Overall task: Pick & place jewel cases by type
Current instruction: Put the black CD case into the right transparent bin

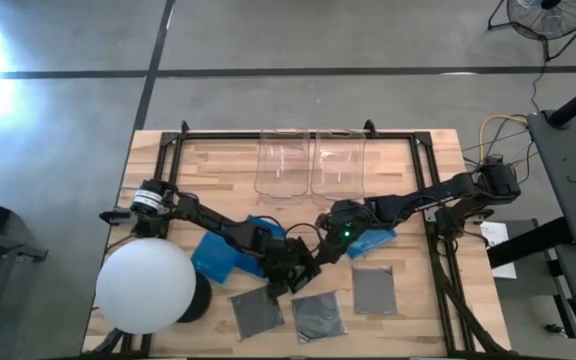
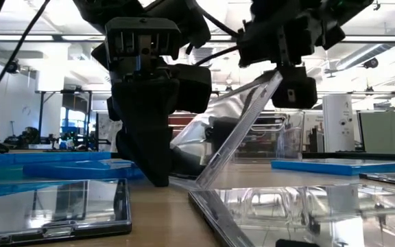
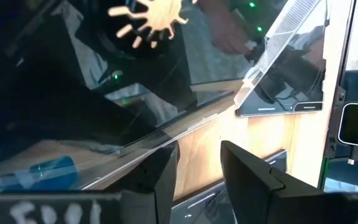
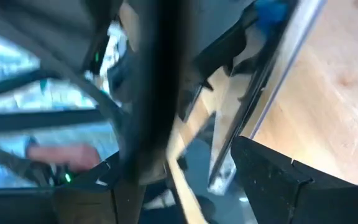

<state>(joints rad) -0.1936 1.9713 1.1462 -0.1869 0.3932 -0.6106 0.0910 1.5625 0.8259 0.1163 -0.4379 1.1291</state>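
Jewel cases lie round my two pincers: bright blue flat plastic ones (image 1: 218,255) beside the left, three dark grey glossy squares (image 1: 317,315) on the bare wooden table (image 1: 408,310) just before them. Between the pincers one clear-lidded dark case (image 2: 235,130) stands tilted on edge. I judge I must steady its low edge while lifting. My right gripper (image 2: 290,86) is at its raised edge, about half open. My left gripper (image 2: 149,154), slightly parted, presses at the base.
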